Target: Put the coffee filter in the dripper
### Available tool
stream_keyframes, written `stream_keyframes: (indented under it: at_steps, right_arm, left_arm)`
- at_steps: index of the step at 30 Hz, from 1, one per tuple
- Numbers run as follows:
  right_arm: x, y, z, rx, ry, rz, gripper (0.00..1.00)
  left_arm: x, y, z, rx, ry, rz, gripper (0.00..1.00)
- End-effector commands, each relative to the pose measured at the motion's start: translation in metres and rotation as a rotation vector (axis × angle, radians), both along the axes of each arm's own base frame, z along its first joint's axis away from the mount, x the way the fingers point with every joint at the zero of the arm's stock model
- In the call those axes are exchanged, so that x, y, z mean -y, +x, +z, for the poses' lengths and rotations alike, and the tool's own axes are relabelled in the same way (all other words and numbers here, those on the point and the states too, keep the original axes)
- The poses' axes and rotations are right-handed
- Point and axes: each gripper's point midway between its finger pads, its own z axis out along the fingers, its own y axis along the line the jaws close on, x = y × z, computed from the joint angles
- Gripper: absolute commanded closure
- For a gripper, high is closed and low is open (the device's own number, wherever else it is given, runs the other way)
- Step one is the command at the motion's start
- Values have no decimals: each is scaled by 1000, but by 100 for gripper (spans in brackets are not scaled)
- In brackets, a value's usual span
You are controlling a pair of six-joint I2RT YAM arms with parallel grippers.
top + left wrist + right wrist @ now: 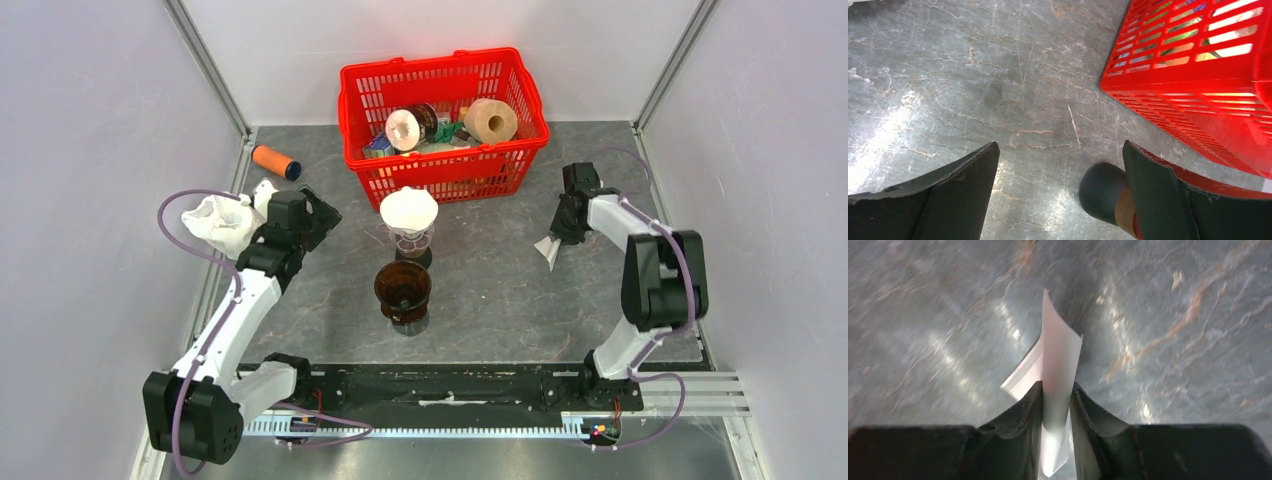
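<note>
From above, the grey table (500,290) carries a red basket (360,110) at the back, filled with tape rolls and other odds. An orange cylinder (272,159) lies to its left, and a crumpled white cloth (222,222) sits beside the left arm. In the middle stand a clear dripper (411,243) already holding a white paper cone (408,208), and just in front of it a brown dripper (403,288) with nothing in it. The right pincer (556,236) is well to the right of both drippers and pinches the coffee filter (548,252), which hangs as a small white flap. This view does not show whether its lower tip touches the table. The left pincer (312,212) is near the cloth, and its jaws cannot be read from here.

The left wrist view settles that. The left pincer (1059,146) is spread wide over bare table (973,75), holding nothing. A corner of the basket (1198,100) fills the upper right. A dark-ended object with a tan band sits just beside the right-hand finger; whether it is the cylinder or part of a dripper cannot be told.

The right wrist view, somewhat blurred, shows what the overhead one cannot. The right pincer (1057,386) has both fingers pressed against the folded coffee filter (1060,347). The filter's crimped seam edge shows on the left, and the table (1198,315) lies behind it.
</note>
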Motion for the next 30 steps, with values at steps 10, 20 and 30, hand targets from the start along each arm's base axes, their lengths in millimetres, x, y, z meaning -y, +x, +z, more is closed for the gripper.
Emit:
stream_keyframes:
  at_steps: [10, 20, 30]
  right_arm:
    - [-81, -41, 137, 410, 389, 347, 68]
    - [-148, -89, 232, 663, 781, 689, 67]
    - [-156, -119, 282, 787, 852, 762, 66]
  left_arm:
    - [57, -1, 68, 304, -122, -349, 1]
    - [95, -34, 155, 579, -244, -589, 2]
    - [214, -67, 185, 552, -346, -1133, 3]
